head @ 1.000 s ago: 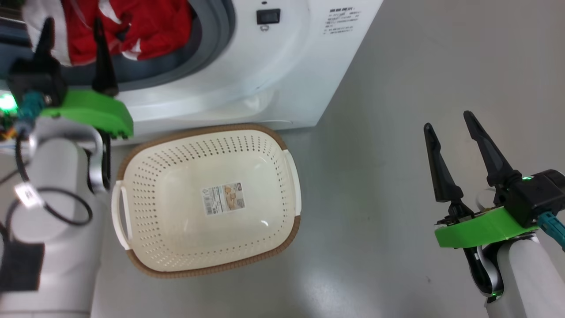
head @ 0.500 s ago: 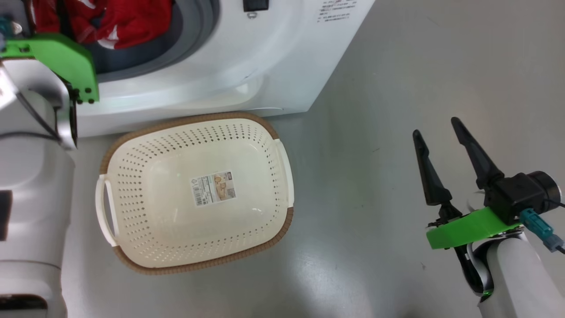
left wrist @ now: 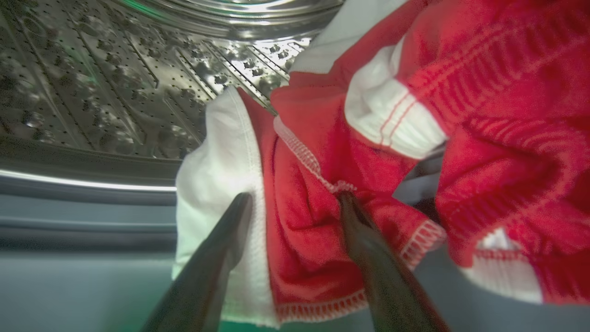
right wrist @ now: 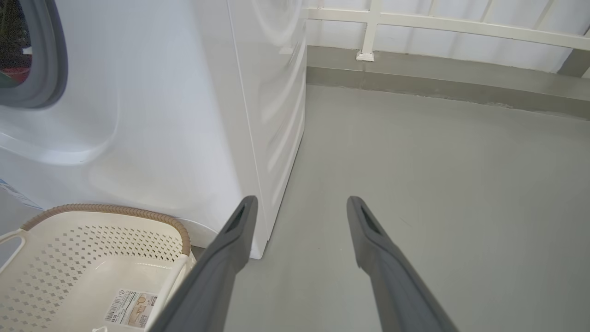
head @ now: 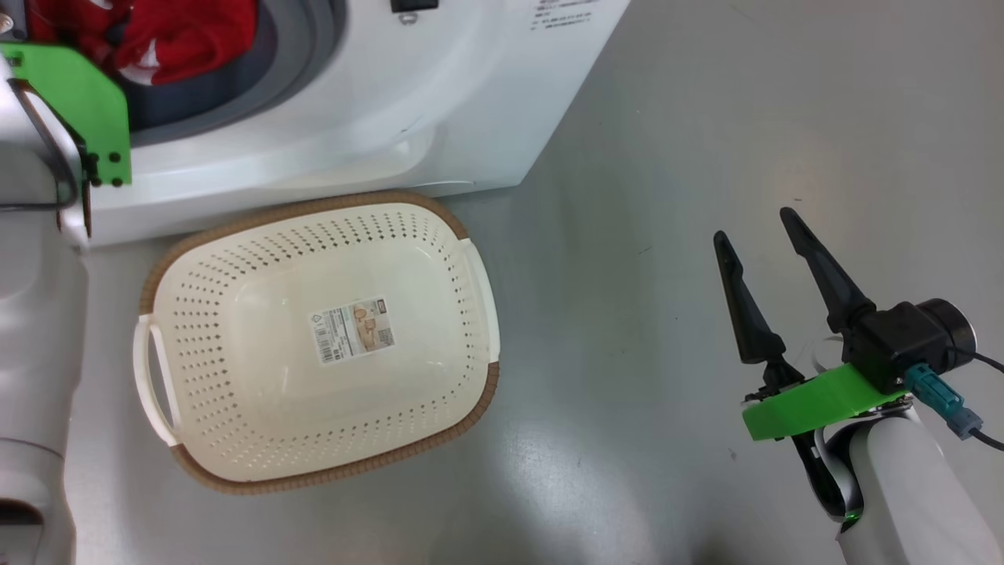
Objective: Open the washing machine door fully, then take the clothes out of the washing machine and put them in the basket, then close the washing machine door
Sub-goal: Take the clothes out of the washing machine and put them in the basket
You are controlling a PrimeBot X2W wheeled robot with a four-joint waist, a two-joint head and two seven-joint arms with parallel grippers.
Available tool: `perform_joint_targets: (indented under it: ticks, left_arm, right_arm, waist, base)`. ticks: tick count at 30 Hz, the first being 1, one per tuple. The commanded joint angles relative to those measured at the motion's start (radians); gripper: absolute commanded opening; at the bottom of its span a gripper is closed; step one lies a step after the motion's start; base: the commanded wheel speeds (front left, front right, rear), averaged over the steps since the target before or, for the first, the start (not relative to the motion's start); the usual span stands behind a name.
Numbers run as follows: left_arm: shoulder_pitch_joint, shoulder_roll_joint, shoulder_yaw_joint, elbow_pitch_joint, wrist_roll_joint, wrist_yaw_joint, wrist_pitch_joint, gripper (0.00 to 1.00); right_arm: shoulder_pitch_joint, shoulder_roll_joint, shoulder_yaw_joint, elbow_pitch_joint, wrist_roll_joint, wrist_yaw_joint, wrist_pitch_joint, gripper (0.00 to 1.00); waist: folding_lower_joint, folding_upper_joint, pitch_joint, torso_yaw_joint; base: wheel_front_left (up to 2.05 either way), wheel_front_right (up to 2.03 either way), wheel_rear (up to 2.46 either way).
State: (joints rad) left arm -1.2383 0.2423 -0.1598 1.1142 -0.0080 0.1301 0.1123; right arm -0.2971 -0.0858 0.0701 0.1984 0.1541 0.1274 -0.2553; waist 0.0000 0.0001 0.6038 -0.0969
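The white washing machine (head: pixel 353 94) stands at the top left with its grey gasket (head: pixel 306 47) exposed; its door is out of view. Red and white clothes (head: pixel 180 39) lie in the opening. In the left wrist view my left gripper (left wrist: pixel 295 196) is open inside the steel drum (left wrist: pixel 115 92), and a fold of the red and white clothes (left wrist: pixel 322 152) lies between its fingers. The cream basket (head: pixel 337 202) sits on the floor in front of the machine, holding nothing but its label. My right gripper (head: pixel 751 224) hovers open over the floor to the basket's right, holding nothing.
Grey floor (head: pixel 667 157) stretches to the right of the machine. In the right wrist view a white railing and a low wall base (right wrist: pixel 415 78) run along the back, and the basket's corner (right wrist: pixel 106 212) shows beside the machine's side panel.
My left gripper has gone from the opening's edge deeper into the drum, among the clothes. The head camera has shifted, sliding basket and machine leftward in the picture. The right gripper stays open.
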Motion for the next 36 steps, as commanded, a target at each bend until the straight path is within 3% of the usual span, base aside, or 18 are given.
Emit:
perform_joint_targets:
  ticks: [1, 3, 4, 5, 6, 14, 27, 36]
  left_arm:
    - [-0.018, 0.057, 0.006, -0.001, 0.010, -0.004, 0.015, 1.00]
    - [-0.021, 0.061, 0.005, 0.018, 0.005, -0.011, 0.032, 1.00]
    - [-0.022, 0.062, 0.005, 0.027, 0.001, -0.015, 0.038, 0.84]
    - [-0.023, 0.061, 0.003, 0.033, 0.000, -0.018, 0.039, 0.39]
    - [-0.023, 0.059, 0.002, 0.036, -0.003, -0.019, 0.036, 0.00]
    - [-0.012, 0.057, 0.007, 0.033, -0.025, -0.012, -0.046, 0.00]
    - [0.046, 0.038, 0.063, -0.019, -0.120, -0.021, -0.314, 0.00]
    - [0.118, 0.036, 0.087, -0.113, -0.157, -0.027, -0.372, 0.00]
  right_arm:
    - [-0.012, 0.003, 0.025, -0.017, 0.006, 0.003, -0.006, 1.00]
    - [-0.014, 0.004, 0.029, -0.017, 0.009, 0.003, -0.006, 1.00]
    - [-0.015, 0.004, 0.031, -0.018, 0.010, 0.003, -0.006, 1.00]
    - [-0.015, 0.005, 0.031, -0.018, 0.012, 0.003, -0.006, 1.00]
    - [-0.015, 0.005, 0.031, -0.017, 0.014, 0.003, -0.006, 1.00]
    - [-0.013, 0.003, 0.033, -0.013, 0.021, 0.003, -0.006, 1.00]
    - [-0.011, -0.004, 0.039, -0.009, 0.026, 0.003, -0.006, 1.00]
    - [-0.008, -0.008, 0.039, -0.011, 0.028, 0.003, -0.006, 1.00]
  waist:
    - [0.0000, -0.0001, 0.004, -0.008]
    - [0.0000, -0.0001, 0.007, -0.012]
    - [0.0000, -0.0001, 0.008, -0.013]
    - [0.0000, -0.0001, 0.009, -0.014]
    - [0.0000, -0.0001, 0.009, -0.013]
    - [0.0000, -0.0001, 0.002, -0.007]
    - [0.0000, -0.0001, -0.021, 0.014]
    - [0.0000, -0.0001, -0.039, 0.027]
  base:
    - [0.00, 0.00, 0.00]
    - [0.00, 0.00, 0.00]
    - [0.00, 0.00, 0.00]
    - [0.00, 0.00, 0.00]
    - [0.00, 0.00, 0.00]
    - [0.00, 0.00, 0.00]
    - [0.00, 0.00, 0.00]
    - [0.00, 0.00, 0.00]
